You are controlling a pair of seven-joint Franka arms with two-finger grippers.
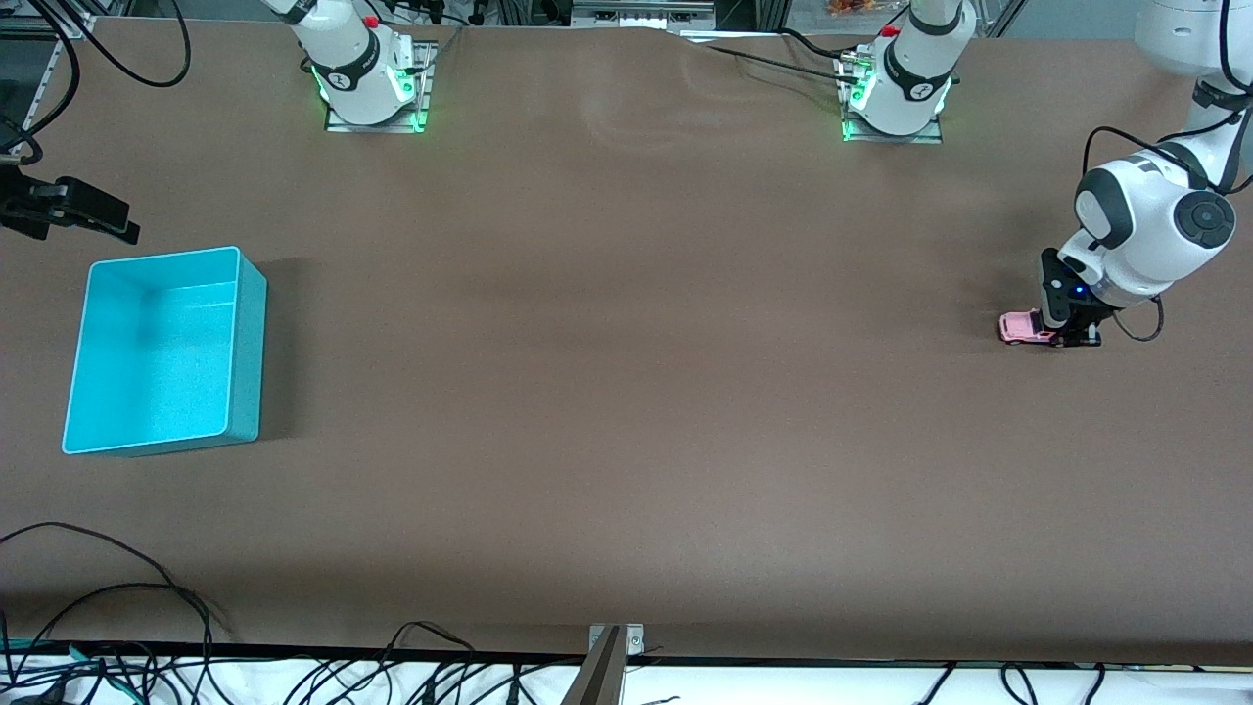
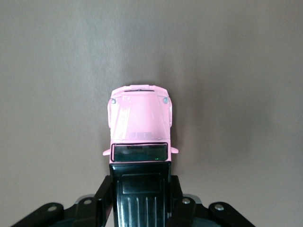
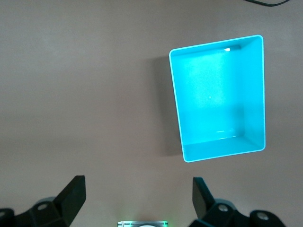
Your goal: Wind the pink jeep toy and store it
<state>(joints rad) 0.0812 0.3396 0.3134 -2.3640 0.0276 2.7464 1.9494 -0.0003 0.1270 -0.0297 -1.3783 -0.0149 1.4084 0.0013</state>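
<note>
While the left gripper (image 1: 1073, 333) sits low at the left arm's end of the table (image 1: 626, 392), its fingers (image 2: 106, 189) pinch the black-roofed rear of the pink jeep toy (image 1: 1023, 327), wheels on the surface. Right gripper (image 1: 83, 211) waits w/ fingers spread wide, above table beside the teal bin (image 1: 162, 352).

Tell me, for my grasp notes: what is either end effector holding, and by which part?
The left end effector grips the pink jeep toy by its black-roofed rear sides. The right end effector holds nothing.
</note>
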